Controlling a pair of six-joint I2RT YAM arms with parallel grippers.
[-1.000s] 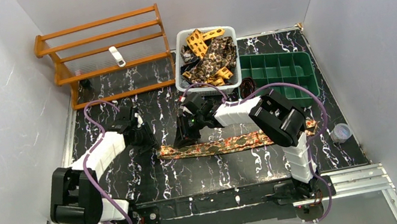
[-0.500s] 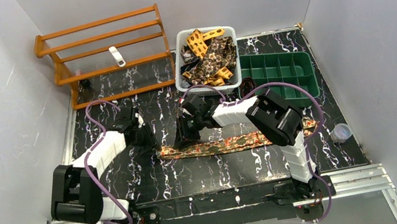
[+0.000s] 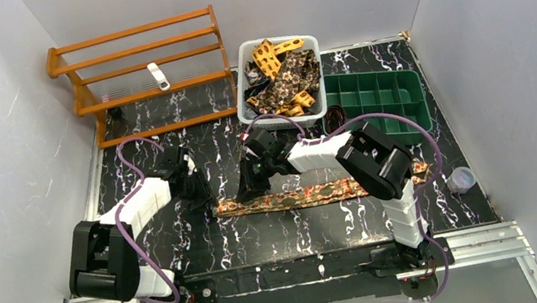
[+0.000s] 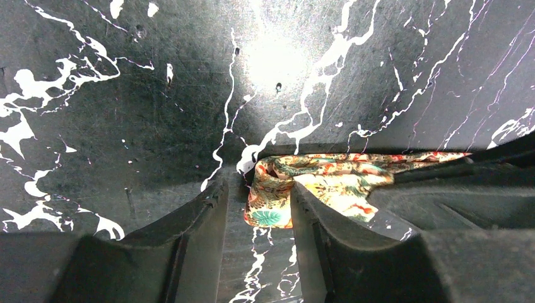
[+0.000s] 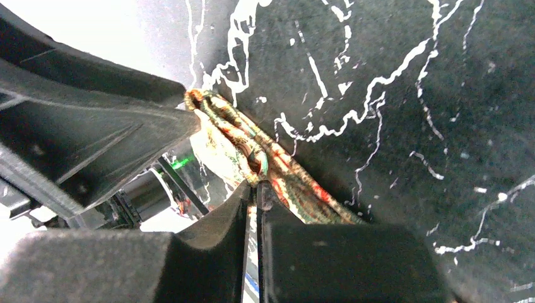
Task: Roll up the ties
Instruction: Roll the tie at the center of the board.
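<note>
A red-orange and green patterned tie (image 3: 321, 192) lies flat across the middle of the table. Its left end is folded over into a small loop (image 4: 277, 189). My left gripper (image 3: 202, 191) is at that end. In the left wrist view it (image 4: 258, 208) is open, with the folded end between its fingertips, against the right finger (image 4: 309, 221). My right gripper (image 3: 248, 189) is just to the right of it. In the right wrist view it (image 5: 255, 189) is shut on the folded tie fabric (image 5: 240, 136). More ties (image 3: 281, 75) are heaped in the white basket.
The white basket (image 3: 246, 110) stands at the back centre. A green compartment tray (image 3: 379, 96) is to its right, and a wooden rack (image 3: 140, 66) at the back left. A small clear cup (image 3: 459, 180) sits at the right edge. Purple cables loop over both arms.
My right gripper has closed on the tie, barely moving. The left arm has barely moved.
</note>
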